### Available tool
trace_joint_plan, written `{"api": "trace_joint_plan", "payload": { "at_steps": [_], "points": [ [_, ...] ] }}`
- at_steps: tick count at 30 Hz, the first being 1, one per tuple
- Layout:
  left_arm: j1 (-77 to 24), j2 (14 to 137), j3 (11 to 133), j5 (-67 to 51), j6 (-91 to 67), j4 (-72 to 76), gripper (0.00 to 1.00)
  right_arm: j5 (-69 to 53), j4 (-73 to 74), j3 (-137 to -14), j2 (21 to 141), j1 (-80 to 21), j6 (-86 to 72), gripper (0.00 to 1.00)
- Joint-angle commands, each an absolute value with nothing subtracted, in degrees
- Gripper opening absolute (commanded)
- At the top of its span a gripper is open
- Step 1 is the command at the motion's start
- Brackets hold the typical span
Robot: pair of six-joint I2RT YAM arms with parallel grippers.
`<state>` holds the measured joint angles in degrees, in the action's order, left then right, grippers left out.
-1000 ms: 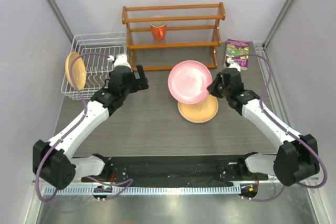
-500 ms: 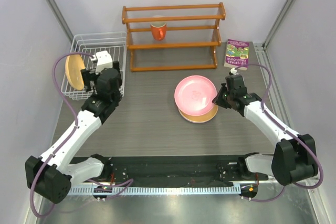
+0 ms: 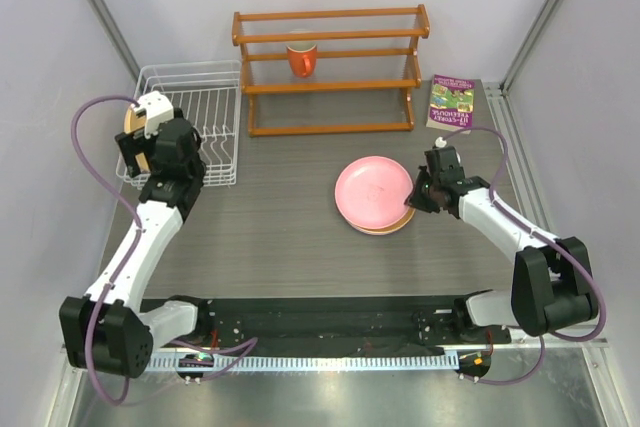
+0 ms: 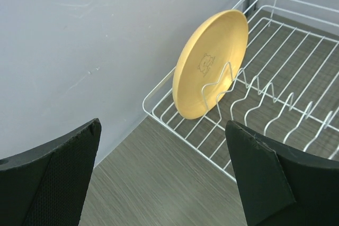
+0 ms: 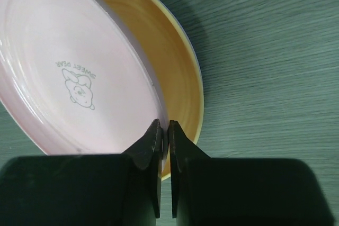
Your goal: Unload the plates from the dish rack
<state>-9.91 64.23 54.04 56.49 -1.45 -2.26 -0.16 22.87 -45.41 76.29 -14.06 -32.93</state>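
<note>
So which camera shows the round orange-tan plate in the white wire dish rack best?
Left wrist: the round orange-tan plate stands on edge in the white wire dish rack, print visible. Top external: the left gripper hides most of it. Right wrist: not there.

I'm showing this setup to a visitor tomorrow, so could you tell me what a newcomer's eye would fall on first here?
Most striking is the pink plate, right of centre, pinched at its rim by the right gripper and tilted over an orange-tan plate lying flat beneath it. Next comes the other orange-tan plate, standing on edge in the white dish rack at the far left, with the left gripper open and facing it.
</note>
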Motion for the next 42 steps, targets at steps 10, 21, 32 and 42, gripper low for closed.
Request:
{"api": "trace_joint_plan", "payload": {
  "at_steps": [10, 21, 32, 42],
  "points": [
    [-6.51, 72.16, 58.97, 56.69, -5.45, 0.18, 0.99, 7.82, 26.72, -49.48, 76.47, -13.62, -31.47, 0.49],
    [-0.72, 81.11, 60.55, 62.75, -0.88, 9.94, 0.99, 5.45, 27.25, -52.38, 65.66, -13.71, -26.28, 0.55],
    [8.08, 94.03, 70.3, 48.87, -8.96, 1.06, 0.99, 2.38, 25.14, -53.52, 73.11, -13.71, -25.31, 0.55],
    [11.78, 99.75, 75.49, 39.9, -13.71, -8.26, 0.67, 1.67, 24.17, -53.35, 75.06, -13.62, -25.49, 0.55]
  ]
}}
